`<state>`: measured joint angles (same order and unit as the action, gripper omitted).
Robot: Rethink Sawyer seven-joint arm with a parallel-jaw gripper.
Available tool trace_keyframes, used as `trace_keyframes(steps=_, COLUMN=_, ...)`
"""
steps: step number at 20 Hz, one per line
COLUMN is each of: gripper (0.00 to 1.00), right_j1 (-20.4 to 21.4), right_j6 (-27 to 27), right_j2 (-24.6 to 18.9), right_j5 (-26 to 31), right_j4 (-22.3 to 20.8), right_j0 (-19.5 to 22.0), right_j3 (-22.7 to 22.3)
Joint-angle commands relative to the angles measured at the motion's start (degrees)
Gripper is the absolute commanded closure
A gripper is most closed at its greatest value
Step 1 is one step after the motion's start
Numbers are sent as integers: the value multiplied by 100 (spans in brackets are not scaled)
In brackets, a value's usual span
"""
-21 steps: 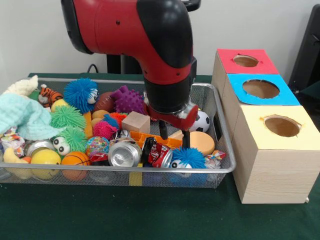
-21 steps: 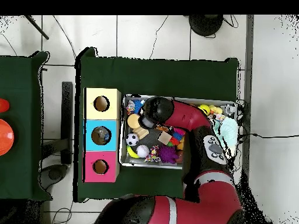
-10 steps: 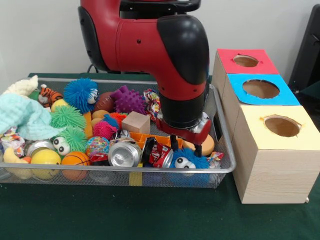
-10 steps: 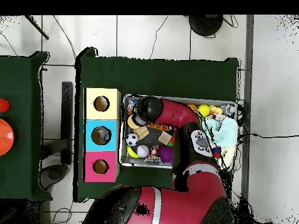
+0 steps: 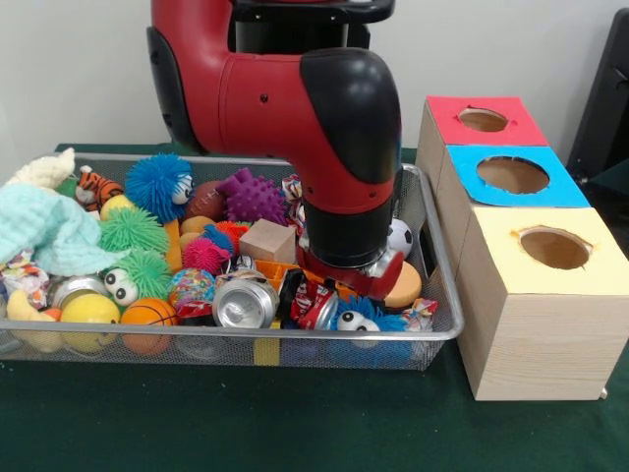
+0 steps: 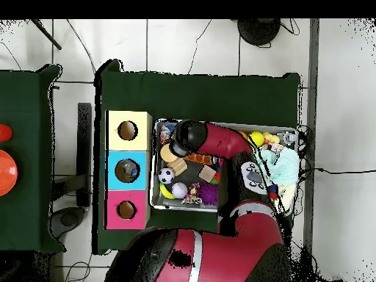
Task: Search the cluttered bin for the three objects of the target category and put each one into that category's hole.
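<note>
Front view shows the gripper [image 5: 346, 291] lowered deep into the wire bin [image 5: 432, 329], among the clutter at the bin's front right part. Its fingers are hidden behind the wrist and the toys, so I cannot tell if it is open or closed. Directly under it lies a blue fuzzy ball with eyes [image 5: 362, 317], and just beside it, on the left in this view, a red crushed can [image 5: 313, 305] and a silver can [image 5: 244, 303]. Behind it a soccer ball [image 5: 398, 237] is partly visible. To its right, outside the bin, stand three boxes with holes: yellow box [image 5: 550, 246], blue box [image 5: 513, 175], red box [image 5: 484, 120].
</note>
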<state>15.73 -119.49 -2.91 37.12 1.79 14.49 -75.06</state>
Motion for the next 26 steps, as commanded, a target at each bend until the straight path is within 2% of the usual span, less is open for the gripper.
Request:
trace_keyframes(steps=1, gripper=0, right_j1=-541, right_j6=-762, right_j2=60, right_j5=-367, right_j4=19, right_j0=-8, right_j3=478)
trace_keyframes(steps=5, gripper=0, right_j1=-717, right_j6=-767, right_j2=84, right_j5=-404, right_j4=7, right_j0=-58, right_j3=661)
trace_keyframes(steps=9, gripper=0, right_j1=-741, right_j6=-840, right_j2=89, right_j5=-574, right_j4=27, right_j0=-58, right_j3=615)
trace_keyframes(steps=10, gripper=100, right_j1=-719, right_j6=-846, right_j2=101, right_j5=-685, right_j4=1, right_j0=-74, right_j3=566)
trace_keyframes(steps=13, gripper=100, right_j1=-667, right_j6=-879, right_j2=52, right_j5=-686, right_j4=60, right_j0=-30, right_j3=455)
trace_keyframes(steps=18, gripper=100, right_j1=-591, right_j6=-933, right_j2=277, right_j5=51, right_j4=119, right_j0=-106, right_j3=692)
trace_keyframes(steps=23, gripper=100, right_j1=-554, right_j6=-904, right_j2=102, right_j5=567, right_j4=355, right_j0=-45, right_j3=794)
trace_keyframes(steps=26, gripper=100, right_j1=-508, right_j6=-932, right_j2=122, right_j5=337, right_j4=345, right_j0=-73, right_j3=601)
